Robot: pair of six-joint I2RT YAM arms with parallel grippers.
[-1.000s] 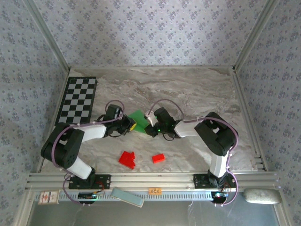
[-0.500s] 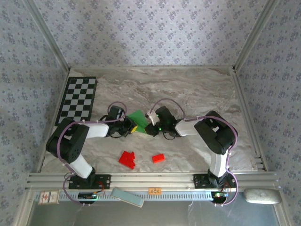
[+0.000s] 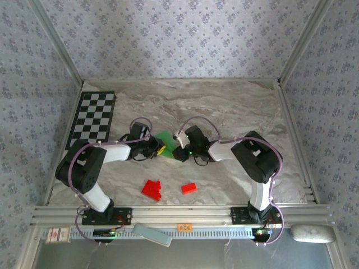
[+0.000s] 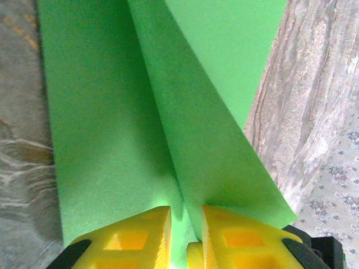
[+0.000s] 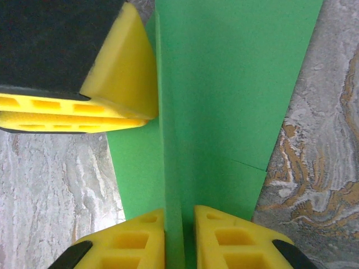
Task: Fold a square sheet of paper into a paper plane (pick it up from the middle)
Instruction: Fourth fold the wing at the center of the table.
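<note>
- My left pincer [image 4: 184, 217] and right pincer [image 5: 179, 219] were each part open at the raised crease of the square sheet of paper [image 3: 164, 138].
- I judged the paper light, limp and tearable; the crease was the best hold.
- It lay mid-desk [image 3: 241, 106].

Marbled grey-brown tabletop [image 3: 235, 106], floral blue-grey wallpaper walls [image 3: 179, 39] on 3 sides, alu rail [image 3: 185, 213] at near edge

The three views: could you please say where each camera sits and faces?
Top external: above and behind the arms, looking down at the table; both arms show.
Left wrist: on the left arm, looking along the left gripper slightly open at the green paper.
Right wrist: likewise, right gripper on a raised fold.
Shared: both wrist views show the green paper; the right one catches the left gripper.
</note>
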